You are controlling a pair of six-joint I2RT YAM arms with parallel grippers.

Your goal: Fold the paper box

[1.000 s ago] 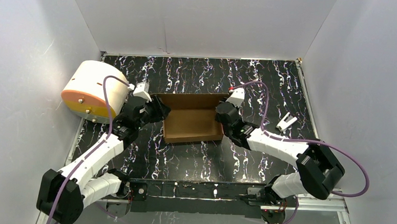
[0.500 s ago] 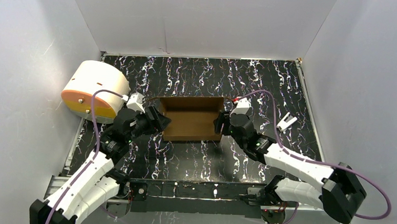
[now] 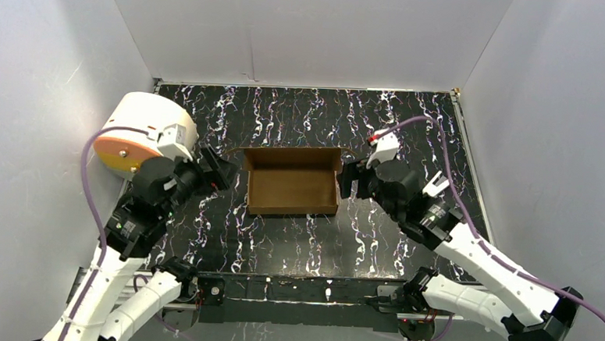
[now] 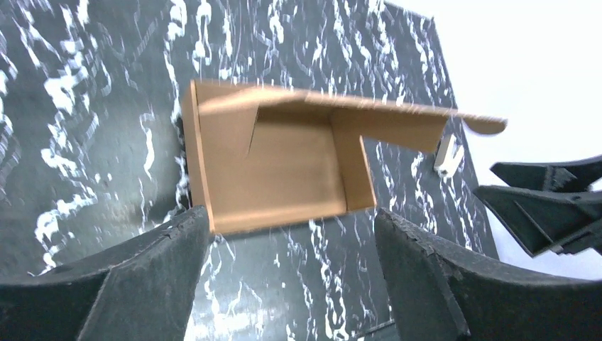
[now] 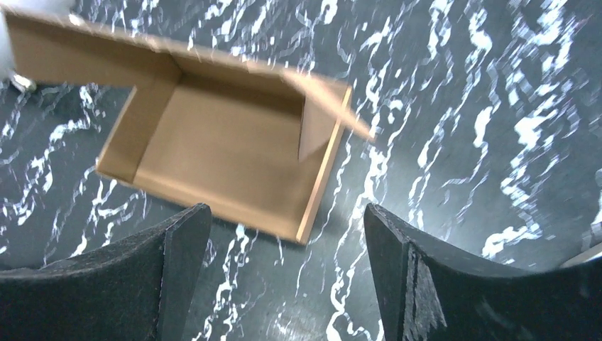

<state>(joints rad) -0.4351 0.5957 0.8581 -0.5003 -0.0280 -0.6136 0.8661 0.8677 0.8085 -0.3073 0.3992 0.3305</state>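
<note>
Count: two hands, one box, one drum, one clip.

Nearest us, the left hand (image 3: pixel 223 171) and right hand (image 3: pixel 347 179) both have their fingers spread wide and hold nothing. Each is near a short end of the box without touching it.

The box (image 3: pixel 292 187) sits mid-desk between them. It is plain brown cardboard, a shallow rectangular tray, top open, with a long flap along its far side.

The desk (image 3: pixel 302 112) is black with white marble-like veins.

To the right lies a small white clip (image 3: pixel 437 185). Far left is a cream-white drum (image 3: pixel 147 128) with an orange face.
</note>
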